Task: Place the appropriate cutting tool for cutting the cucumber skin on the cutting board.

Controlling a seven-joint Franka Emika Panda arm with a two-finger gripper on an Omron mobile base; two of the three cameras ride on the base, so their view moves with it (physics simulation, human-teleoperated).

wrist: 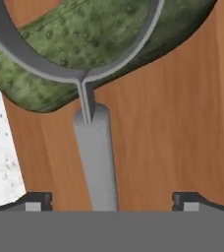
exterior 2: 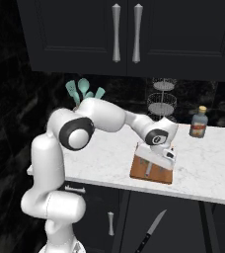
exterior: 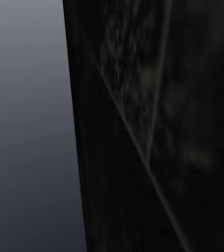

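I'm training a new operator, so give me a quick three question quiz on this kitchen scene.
1. True or false: the pincer is clamped on the peeler.
2. What does the peeler's loop rest over? A) bottle B) cucumber C) bare marble
3. Fill in: the cutting board lies on the ____ counter.

Key:
1. False. The fingertips stand wide apart on either side of the handle.
2. B, the cucumber, which lies on the board.
3. White marble counter. In the right base view a knife shows below its front edge, and a bottle stands at the back.
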